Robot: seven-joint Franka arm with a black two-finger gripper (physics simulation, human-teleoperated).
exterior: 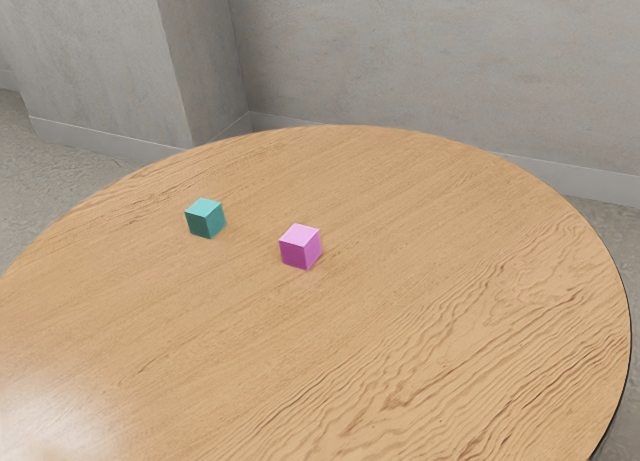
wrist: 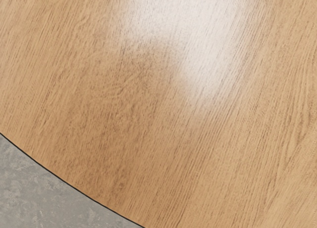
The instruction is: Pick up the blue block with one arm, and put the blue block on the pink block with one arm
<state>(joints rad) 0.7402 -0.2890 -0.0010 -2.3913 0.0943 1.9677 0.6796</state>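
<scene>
Nearest me, the round wooden desk [exterior: 450,311] has a pale sheen on its near part, on the exterior view's left of the pink block [exterior: 300,246]. The wrist view looks down on bare, glossy wood [wrist: 148,114] by the desk's rim, with grey floor [wrist: 29,198] beyond it. I judge the arm's hand hangs over that rim area, well short of the pink block. I cannot tell whether the gripper is open or has hold of anything.

The pink block sits flat on the desk, toward the middle. The blue block [exterior: 205,218], more teal to my eye, rests just beyond it and to the exterior view's left, near but apart. It is a cube with no long axis, so any square approach should do.

Bare wood surrounds the pink block, every rim is well away, and the grey wall [exterior: 450,61] stands far behind.
</scene>
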